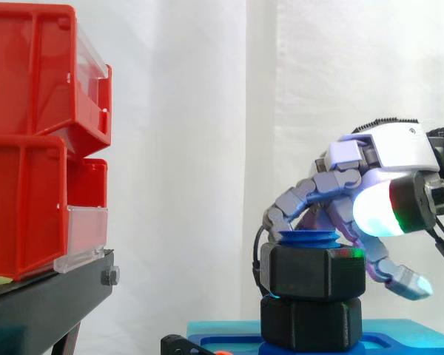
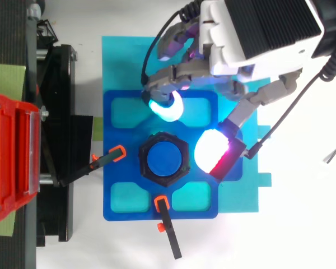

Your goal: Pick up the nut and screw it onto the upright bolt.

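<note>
A black hex nut (image 1: 315, 272) (image 2: 164, 158) sits threaded on the upright blue bolt (image 2: 164, 159), whose blue top (image 1: 308, 238) pokes out above it. Below the nut is a second black hex piece (image 1: 311, 322) at the bolt's foot. The hand (image 1: 399, 151) (image 2: 257, 33) comes in from the right and is behind and to the right of the nut, very close to it. Whether it touches or holds the nut cannot be made out.
The bolt stands mid-way on a blue fixture plate (image 2: 117, 162) on a cyan mat (image 2: 115, 56). Two black clamps with orange tips (image 2: 106, 159) (image 2: 167, 224) hold the plate at its left and front. Red bins (image 1: 29, 148) on a black stand (image 1: 44, 296) rise at the left.
</note>
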Robot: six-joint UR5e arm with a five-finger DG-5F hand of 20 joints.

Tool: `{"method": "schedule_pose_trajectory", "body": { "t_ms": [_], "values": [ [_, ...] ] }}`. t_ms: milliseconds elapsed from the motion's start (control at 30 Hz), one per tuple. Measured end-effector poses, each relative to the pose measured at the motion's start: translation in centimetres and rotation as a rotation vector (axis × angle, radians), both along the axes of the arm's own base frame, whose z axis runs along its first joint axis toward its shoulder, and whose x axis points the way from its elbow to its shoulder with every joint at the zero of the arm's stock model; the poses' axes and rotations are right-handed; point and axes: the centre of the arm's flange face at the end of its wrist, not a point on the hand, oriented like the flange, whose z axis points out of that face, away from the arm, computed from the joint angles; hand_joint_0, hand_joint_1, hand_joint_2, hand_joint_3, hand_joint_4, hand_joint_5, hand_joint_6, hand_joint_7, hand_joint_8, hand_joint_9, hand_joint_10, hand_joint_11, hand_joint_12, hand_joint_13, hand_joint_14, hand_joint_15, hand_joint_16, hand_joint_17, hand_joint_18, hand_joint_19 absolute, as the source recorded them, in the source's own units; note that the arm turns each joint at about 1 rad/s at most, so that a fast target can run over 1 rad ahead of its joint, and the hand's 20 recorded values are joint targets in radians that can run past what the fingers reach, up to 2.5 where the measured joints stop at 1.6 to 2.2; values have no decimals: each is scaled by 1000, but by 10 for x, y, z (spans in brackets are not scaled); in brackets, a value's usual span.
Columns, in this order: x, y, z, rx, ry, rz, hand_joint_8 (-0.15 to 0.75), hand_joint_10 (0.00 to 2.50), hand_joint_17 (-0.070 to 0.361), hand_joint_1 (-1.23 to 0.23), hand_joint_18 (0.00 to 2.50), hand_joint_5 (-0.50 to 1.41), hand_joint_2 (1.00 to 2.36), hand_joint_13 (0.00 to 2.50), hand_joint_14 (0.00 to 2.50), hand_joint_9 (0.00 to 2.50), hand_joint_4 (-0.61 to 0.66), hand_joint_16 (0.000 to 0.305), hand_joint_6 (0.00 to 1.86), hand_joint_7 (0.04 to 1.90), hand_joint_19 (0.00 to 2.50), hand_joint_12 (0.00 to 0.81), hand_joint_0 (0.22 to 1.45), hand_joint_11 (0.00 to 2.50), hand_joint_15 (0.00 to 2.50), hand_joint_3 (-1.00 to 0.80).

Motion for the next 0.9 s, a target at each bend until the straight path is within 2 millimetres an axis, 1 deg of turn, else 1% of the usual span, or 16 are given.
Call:
{"method": "schedule_pose_trajectory", "body": {
  "t_ms": [167, 200, 233, 267, 300, 333, 367, 400, 433, 467, 500, 567, 600, 633, 733, 900],
  "values": [
    [-6, -10, -2, -28, 23, -12, 207, 20, 59, -330, 878, 70, 1000, 1267, 7, 2002, 232, 26, 500, 1196, 311, 298, 518, 740, 238, -500],
    [-6, -11, -2, -30, 24, -13, 227, 17, 61, -316, 804, 50, 1000, 1208, 7, 1907, 214, 27, 503, 1040, 290, 309, 512, 668, 235, -500],
    [-7, -12, -3, -32, 25, -14, 241, 18, 66, -310, 771, 10, 1000, 1183, 7, 1821, -25, 29, 506, 1088, 287, 317, 508, 619, 236, -500],
    [-7, -13, -3, -33, 25, -15, 248, 17, 67, -308, 762, 3, 1000, 1163, 6, 1790, -91, 30, 507, 1141, 286, 322, 508, 598, 230, -500],
    [-7, -13, -3, -34, 24, -14, 253, 15, 71, -305, 754, -12, 1000, 1133, 7, 1758, -84, 31, 507, 1172, 293, 328, 506, 579, 235, -500],
    [-7, -12, -3, -34, 24, -14, 260, 14, 75, -305, 739, -26, 1000, 1103, 7, 1691, 5, 33, 507, 1115, 298, 331, 502, 542, 235, -500],
    [-6, -12, -3, -34, 22, -13, 263, 17, 76, -304, 722, -31, 1000, 1085, 7, 1680, 31, 34, 506, 1099, 293, 331, 500, 545, 234, -500],
    [-6, -11, -2, -33, 18, -12, 258, 13, 79, -304, 650, -44, 1000, 983, 6, 1598, 89, 35, 506, 1055, 292, 335, 495, 493, 205, -500],
    [-5, -10, -2, -33, 15, -11, 256, 10, 82, -302, 498, -73, 1000, 816, 4, 1378, 167, 36, 504, 958, 239, 354, 484, 363, 155, -500],
    [-4, -9, -2, -32, 10, -9, 267, 8, 81, -301, 433, -84, 1000, 781, 4, 1328, 176, 36, 504, 923, 211, 357, 479, 318, 137, -500],
    [-3, -8, -1, -30, 4, -8, 260, 5, 82, -293, 274, -113, 1000, 638, 2, 1145, 172, 37, 503, 813, 134, 359, 464, 194, 85, -500],
    [0, -6, 1, -23, -19, -3, 259, 3, 88, -279, 146, -138, 1000, 540, 1, 1028, 150, 39, 502, 723, 90, 365, 450, 101, 46, -500],
    [2, -4, 2, -16, -34, 1, 256, 0, 92, -266, 50, -159, 1000, 450, 0, 901, 148, 41, 501, 656, 56, 368, 442, 3, 25, -500],
    [4, -3, 4, -8, -46, 5, 260, 0, 92, -254, 0, -170, 1000, 398, 0, 822, 154, 41, 501, 619, 42, 370, 436, 0, 8, -500],
    [9, 2, 10, 24, -85, 19, 251, 0, 96, -239, 0, -184, 1000, 327, 0, 695, 148, 43, 501, 569, 12, 374, 429, 0, 0, -500],
    [16, 7, 20, 61, -121, 34, 252, 0, 98, -235, 0, -184, 1000, 278, 0, 641, 139, 43, 500, 559, 4, 376, 428, 0, 0, -500]
  ]
}}
